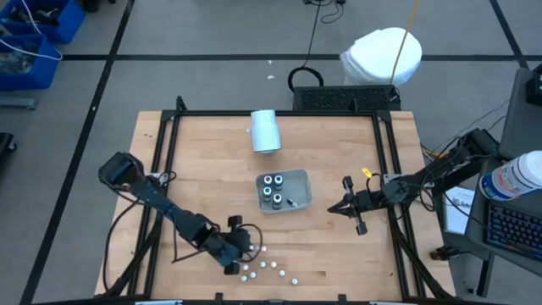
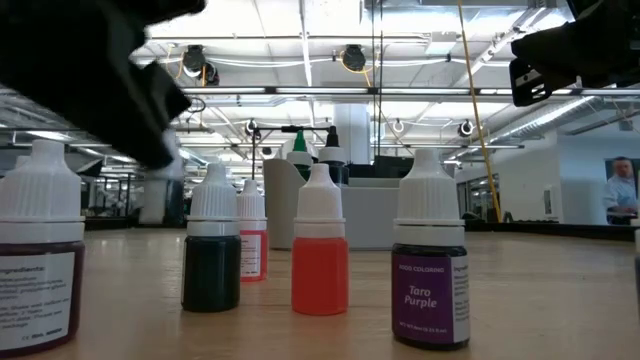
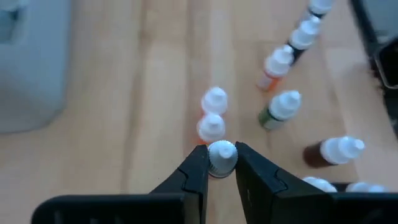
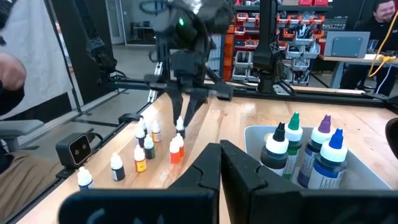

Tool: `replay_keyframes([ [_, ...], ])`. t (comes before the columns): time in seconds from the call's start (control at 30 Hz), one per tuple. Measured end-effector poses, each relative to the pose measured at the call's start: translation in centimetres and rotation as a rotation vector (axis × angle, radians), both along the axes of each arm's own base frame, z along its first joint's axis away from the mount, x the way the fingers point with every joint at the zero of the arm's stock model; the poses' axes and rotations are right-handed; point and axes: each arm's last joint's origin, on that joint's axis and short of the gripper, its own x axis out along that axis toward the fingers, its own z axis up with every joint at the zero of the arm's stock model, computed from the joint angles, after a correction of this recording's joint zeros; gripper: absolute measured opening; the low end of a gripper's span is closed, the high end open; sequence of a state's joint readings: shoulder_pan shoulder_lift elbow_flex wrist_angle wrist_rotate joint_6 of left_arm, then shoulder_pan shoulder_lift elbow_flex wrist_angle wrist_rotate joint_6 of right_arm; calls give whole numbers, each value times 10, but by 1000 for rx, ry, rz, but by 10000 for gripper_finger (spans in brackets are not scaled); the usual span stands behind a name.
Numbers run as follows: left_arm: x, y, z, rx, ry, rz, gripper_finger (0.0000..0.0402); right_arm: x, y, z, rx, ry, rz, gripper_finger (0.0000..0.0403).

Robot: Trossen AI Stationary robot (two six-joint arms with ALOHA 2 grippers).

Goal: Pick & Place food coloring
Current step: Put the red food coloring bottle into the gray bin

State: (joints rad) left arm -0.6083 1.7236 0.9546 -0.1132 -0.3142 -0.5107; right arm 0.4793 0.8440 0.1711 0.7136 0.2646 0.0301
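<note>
The left gripper (image 3: pixel 221 167) pinches the white cap of one small food coloring bottle (image 3: pixel 221 156) at about 6 o'clock just above the tabletop (image 1: pixel 339 161), over the other loose bottles (image 1: pixel 269 268) standing there. Four larger bottles (image 1: pixel 273 190) stand in the grey tray (image 1: pixel 298 180) near the centre. The right gripper (image 1: pixel 332 208) hangs just beside the tray at 3 o'clock, fingers pressed together. A white cylinder (image 1: pixel 265 131) lies at 12 o'clock.

In the low view the nearest food coloring bottle (image 2: pixel 38 262) is cut off at the left edge, its label blurred, and a dark blurred arm (image 2: pixel 90 70) fills the top left corner.
</note>
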Motion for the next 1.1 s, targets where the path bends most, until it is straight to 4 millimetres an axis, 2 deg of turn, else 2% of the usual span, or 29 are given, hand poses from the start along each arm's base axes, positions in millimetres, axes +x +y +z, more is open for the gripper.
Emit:
replay_keyframes([
  [0.1,10,0,26,61,66,1,64,0,0,0,0,0,0,2],
  [0.23,26,-1,69,111,39,-48,64,0,0,0,7,2,0,2],
  [0.4,48,2,122,195,-138,-60,65,0,0,0,7,1,0,2],
  [0.5,65,18,138,188,-261,24,65,0,0,0,7,1,0,2],
  [0.63,90,56,140,158,-309,79,65,0,0,0,7,1,0,2],
  [0.97,130,164,110,161,-168,-23,65,0,0,0,-20,-7,1,2],
  [1.1,153,185,94,153,-91,-48,65,0,0,2,-80,-35,0,2],
])
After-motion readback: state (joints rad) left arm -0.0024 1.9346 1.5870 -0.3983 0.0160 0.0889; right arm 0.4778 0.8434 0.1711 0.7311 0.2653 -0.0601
